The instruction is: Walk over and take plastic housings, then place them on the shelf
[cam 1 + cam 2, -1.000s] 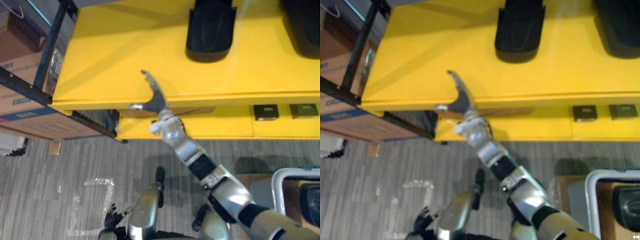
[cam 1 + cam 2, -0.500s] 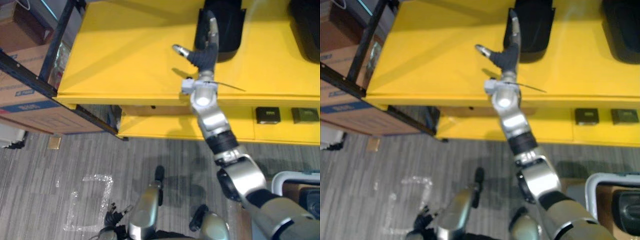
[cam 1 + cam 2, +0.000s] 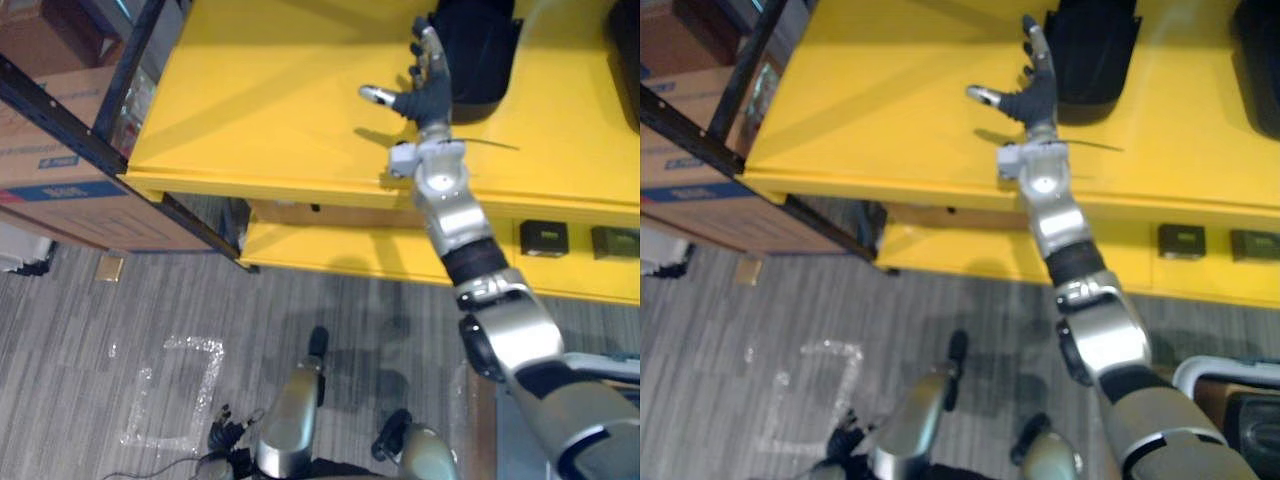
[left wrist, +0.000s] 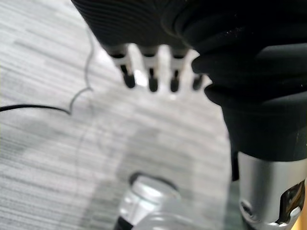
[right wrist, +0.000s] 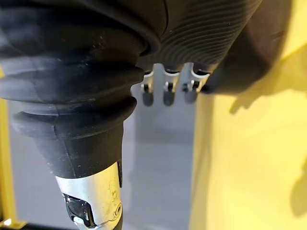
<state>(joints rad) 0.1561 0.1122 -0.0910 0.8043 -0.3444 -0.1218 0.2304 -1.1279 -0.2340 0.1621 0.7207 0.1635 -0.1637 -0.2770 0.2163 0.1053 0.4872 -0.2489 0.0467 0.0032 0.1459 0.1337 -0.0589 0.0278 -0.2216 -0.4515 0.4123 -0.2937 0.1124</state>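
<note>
Left eye view cuts the black plastic housing (image 3: 482,45) off at the top edge, so only its near, rounded end shows, resting on the yellow shelf (image 3: 270,110). A second housing (image 3: 1262,40) sits further to the right on the same shelf, and it too is clipped by the frame's edge. On the lower shelf (image 3: 330,255) lie two small black parts (image 3: 543,238), too small to make out.

The right hand (image 3: 425,92) is raised over the shelf top with its fingers straight and its thumb spread wide to the left. It holds nothing. The nearer housing lies just beside the fingers on their right. The fingertips show just left of its edge in both eye views, but whether they touch it cannot be told. In the right wrist view the fingers (image 5: 166,96) show only as short stubs below the ribbed cover, with yellow surface beyond and a dark shape at the corner, most likely the housing.

The left hand (image 3: 228,445) hangs low over the grey carpet (image 3: 150,320), well apart from the shelf, its fingers loose and empty. A cardboard box (image 3: 50,140) sits behind the black rack post at the left — partly hidden by it.
</note>
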